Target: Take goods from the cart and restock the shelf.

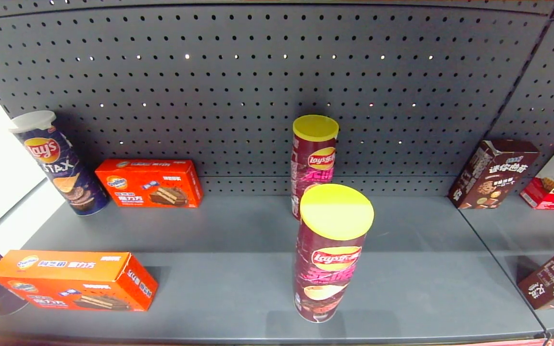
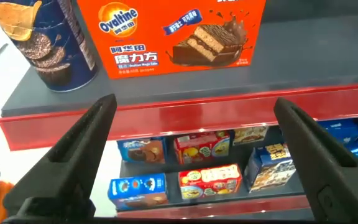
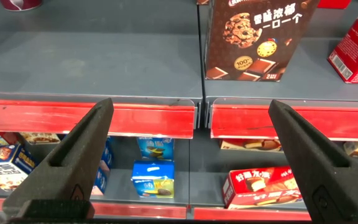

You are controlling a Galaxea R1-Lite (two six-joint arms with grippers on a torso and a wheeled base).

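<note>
At shelf [image 1: 238, 288] front, 6 o'clock of rear can [image 1: 314, 158]: front can [image 1: 332, 250] topples if clipped. Your L gripper [image 2: 192, 102], R gripper [image 3: 189, 104]: apart, empty.

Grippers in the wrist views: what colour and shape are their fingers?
Both the left gripper and the right gripper have two matte black fingers, broad at the base and tapering to blunt tips, each with a long recessed groove. Their surface looks slightly grainy.

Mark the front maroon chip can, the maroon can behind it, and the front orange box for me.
front maroon chip can [image 1: 330, 262]: head view, on the logo at mid-body.
rear maroon chip can [image 1: 314, 161]: head view, on the logo on its upper body.
front orange box [image 1: 60, 265]: head view, on its top face.
</note>
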